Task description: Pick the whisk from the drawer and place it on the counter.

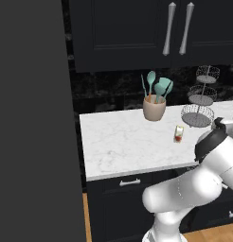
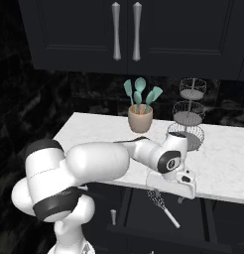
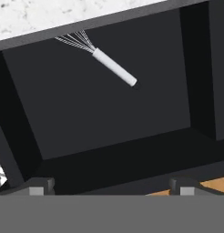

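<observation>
The drawer (image 3: 109,118) stands pulled out below the counter's front edge, its dark inside exposed. On its floor lies the whisk (image 3: 114,67), a pale straight handle pointing toward me and thin wire loops partly tucked under the counter (image 3: 63,13). My gripper (image 3: 111,185) hangs open above the drawer, fingertips (image 3: 38,184) wide apart and nothing between them, still well short of the whisk. From the right base view the gripper (image 2: 168,194) sits just above the marble counter's front edge, directly over the whisk (image 2: 163,208) in the drawer (image 2: 139,216).
On the counter (image 1: 128,142) stand a beige crock of teal utensils (image 1: 154,108), a three-tier wire basket stand (image 1: 200,101) and a small bottle (image 1: 179,133). A tall dark panel (image 1: 33,118) walls off the left. Black upper cabinets hang overhead.
</observation>
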{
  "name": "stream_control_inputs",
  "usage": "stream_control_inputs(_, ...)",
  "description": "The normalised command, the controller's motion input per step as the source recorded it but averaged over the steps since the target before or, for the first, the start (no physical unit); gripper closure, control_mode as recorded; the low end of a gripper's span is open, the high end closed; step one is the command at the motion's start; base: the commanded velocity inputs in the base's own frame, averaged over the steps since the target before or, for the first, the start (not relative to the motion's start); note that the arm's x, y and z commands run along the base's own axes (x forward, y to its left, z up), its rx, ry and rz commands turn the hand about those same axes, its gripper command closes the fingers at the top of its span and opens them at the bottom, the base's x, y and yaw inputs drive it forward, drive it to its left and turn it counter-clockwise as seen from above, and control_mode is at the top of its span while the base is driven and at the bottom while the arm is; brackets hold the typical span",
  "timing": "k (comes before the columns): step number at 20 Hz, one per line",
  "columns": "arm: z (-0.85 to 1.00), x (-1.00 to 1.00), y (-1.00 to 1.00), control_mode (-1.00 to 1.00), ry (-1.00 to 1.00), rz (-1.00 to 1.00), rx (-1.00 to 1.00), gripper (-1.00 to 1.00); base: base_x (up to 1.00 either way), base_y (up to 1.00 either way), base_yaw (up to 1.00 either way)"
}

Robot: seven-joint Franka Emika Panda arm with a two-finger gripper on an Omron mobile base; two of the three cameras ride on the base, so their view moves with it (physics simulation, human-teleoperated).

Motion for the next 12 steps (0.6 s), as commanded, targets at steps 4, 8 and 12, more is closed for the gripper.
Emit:
stream_control_inputs(4,-0.1,0.0,-0.06,-1.0,0.0,0.0,0.0,-1.0,0.0,0.0,0.0)
stream_control_inputs(8,-0.28,-0.09,-0.08,-1.0,0.0,0.0,0.0,-1.0,0.0,0.0,0.0)
stream_control_inputs(12,-0.48,-0.42,-0.02,-1.0,0.0,0.0,0.0,-1.0,0.0,0.0,0.0)
